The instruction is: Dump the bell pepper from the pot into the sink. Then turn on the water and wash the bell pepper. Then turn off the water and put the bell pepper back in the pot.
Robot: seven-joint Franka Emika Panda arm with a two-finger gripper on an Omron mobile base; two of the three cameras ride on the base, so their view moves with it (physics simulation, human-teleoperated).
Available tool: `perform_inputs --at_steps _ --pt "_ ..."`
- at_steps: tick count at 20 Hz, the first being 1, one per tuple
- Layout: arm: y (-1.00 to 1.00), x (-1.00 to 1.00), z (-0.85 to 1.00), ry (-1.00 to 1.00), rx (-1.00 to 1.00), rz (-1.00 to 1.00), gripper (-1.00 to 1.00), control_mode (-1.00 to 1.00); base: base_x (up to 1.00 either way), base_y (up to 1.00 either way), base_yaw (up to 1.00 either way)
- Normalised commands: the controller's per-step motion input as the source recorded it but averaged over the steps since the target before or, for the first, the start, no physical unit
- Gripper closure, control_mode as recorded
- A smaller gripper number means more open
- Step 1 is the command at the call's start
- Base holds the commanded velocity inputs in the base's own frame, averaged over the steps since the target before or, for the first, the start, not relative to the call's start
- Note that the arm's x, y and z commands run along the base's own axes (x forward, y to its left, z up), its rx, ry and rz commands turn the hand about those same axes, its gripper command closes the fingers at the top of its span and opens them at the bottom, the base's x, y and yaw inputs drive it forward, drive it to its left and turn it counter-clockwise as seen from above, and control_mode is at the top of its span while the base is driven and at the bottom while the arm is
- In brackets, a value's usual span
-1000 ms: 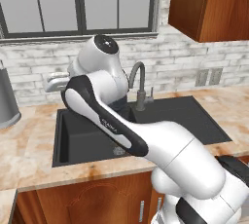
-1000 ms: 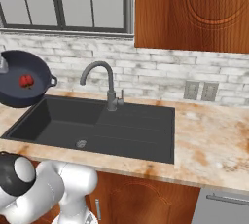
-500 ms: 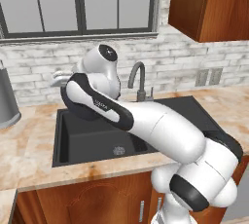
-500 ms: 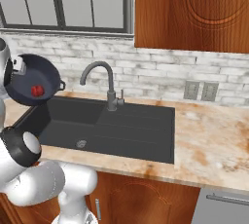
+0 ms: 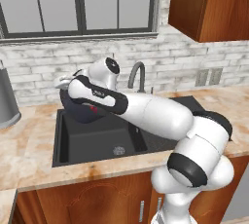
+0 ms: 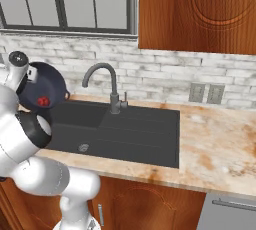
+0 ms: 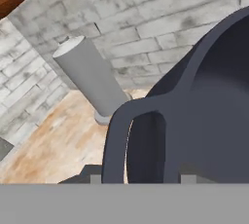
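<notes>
Over the sink's left end, the pot now tips further than before, pepper sliding to its lower rim; pincer pinching the pot's handle.

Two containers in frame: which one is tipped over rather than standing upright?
The dark pot, held by its handle in the gripper above the sink, mouth tilted sideways with the bell pepper at its lower rim. The tall grey container stands upright on the counter.
</notes>
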Motion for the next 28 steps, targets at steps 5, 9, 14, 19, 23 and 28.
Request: perform_inputs --at_steps 5,9,14,19,23,28 --pt "0.0 0.09 -0.12 -0.1 0.2 0.07 1.0 -1.0 0.0 0.0 0.0" --pt "0.0 0.04 -0.11 -0.16 0.16 0.06 1.0 -1.0 0.0 0.0 0.0" --pt "-0.03 0.35 -0.22 -0.12 0.13 0.01 1.0 -1.0 0.0 0.0 0.0" --pt "-0.16 0.37 -0.18 -0.08 0.13 0.0 1.0 -1.0 0.0 0.0 0.0" --pt "-0.19 0.06 -0.14 -0.08 0.13 0.0 1.0 -1.0 0.0 0.0 0.0" --pt "-0.27 0.05 -0.03 -0.11 0.11 0.0 1.0 -1.0 0.0 0.0 0.0"
